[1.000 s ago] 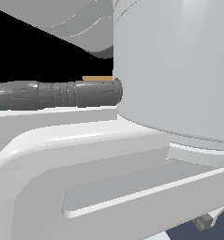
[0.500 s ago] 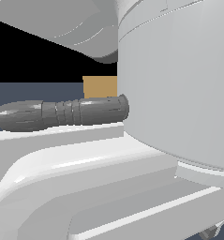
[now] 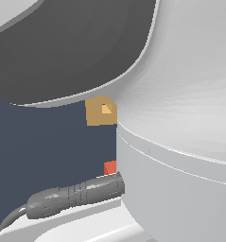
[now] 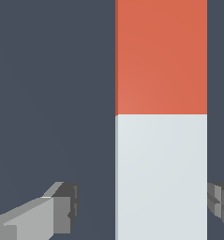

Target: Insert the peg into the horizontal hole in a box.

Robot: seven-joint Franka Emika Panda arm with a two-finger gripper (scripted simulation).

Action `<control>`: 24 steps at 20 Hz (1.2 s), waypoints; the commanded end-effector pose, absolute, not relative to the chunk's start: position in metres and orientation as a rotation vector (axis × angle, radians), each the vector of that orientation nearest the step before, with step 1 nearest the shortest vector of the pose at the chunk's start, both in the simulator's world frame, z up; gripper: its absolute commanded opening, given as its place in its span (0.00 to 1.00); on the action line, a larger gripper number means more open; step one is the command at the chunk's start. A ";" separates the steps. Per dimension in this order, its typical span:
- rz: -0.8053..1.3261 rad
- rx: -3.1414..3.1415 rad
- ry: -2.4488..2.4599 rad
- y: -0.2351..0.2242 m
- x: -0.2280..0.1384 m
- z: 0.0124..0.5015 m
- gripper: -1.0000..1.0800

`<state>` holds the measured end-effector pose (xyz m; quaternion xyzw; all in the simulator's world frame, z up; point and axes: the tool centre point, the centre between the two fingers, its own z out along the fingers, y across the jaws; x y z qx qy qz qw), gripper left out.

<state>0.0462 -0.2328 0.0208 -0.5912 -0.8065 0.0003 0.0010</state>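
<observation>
In the wrist view the peg (image 4: 161, 117) lies on the dark floor, one half red-orange and the other white. My gripper (image 4: 143, 204) is open and straddles the white half. One finger (image 4: 62, 208) stands well off the peg's side; the other finger (image 4: 221, 200) is close to the opposite side. In the exterior view only a small red piece of the peg (image 3: 110, 167) shows beside the arm. Farther off sits the tan box (image 3: 98, 113), with the lighter hole (image 3: 106, 109) in its face. The arm hides much of the box.
The arm's white and grey links (image 3: 180, 142) fill most of the exterior view. A grey cable connector (image 3: 76, 194) juts out low at the exterior view's left. Dark floor (image 3: 48, 151) surrounds the box and peg.
In the exterior view the arm's bulk has shifted, uncovering the box face with its hole and a bit of the peg's red end. The connector now sits lower in the picture.
</observation>
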 end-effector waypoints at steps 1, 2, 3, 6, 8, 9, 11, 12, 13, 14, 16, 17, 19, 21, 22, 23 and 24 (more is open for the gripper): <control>0.000 -1.857 -2.534 -0.233 0.048 0.018 0.96; 0.000 -1.857 -2.534 -0.233 0.048 0.018 0.96; 0.000 -1.857 -2.534 -0.233 0.048 0.019 0.96; 0.000 -1.857 -2.534 -0.233 0.048 0.019 0.00; 0.000 -1.857 -2.534 -0.233 0.048 0.019 0.00; 0.000 -1.857 -2.534 -0.233 0.048 0.019 0.00; 0.000 -1.857 -2.534 -0.233 0.048 0.019 0.00; 0.000 -1.857 -2.534 -0.233 0.048 0.019 0.00; 0.000 -1.857 -2.534 -0.233 0.048 0.019 0.00; 0.000 -1.857 -2.534 -0.233 0.048 0.019 0.00; 0.000 -1.857 -2.534 -0.232 0.048 0.019 0.00; 0.000 -1.857 -2.533 -0.231 0.047 0.019 0.00; 0.000 -1.859 -2.532 -0.228 0.047 0.019 0.00; 0.000 -1.861 -2.530 -0.223 0.046 0.020 0.00; 0.000 -1.863 -2.529 -0.220 0.045 0.021 0.00; 0.000 -1.864 -2.528 -0.216 0.044 0.022 0.00; 0.000 -1.866 -2.526 -0.211 0.043 0.023 0.00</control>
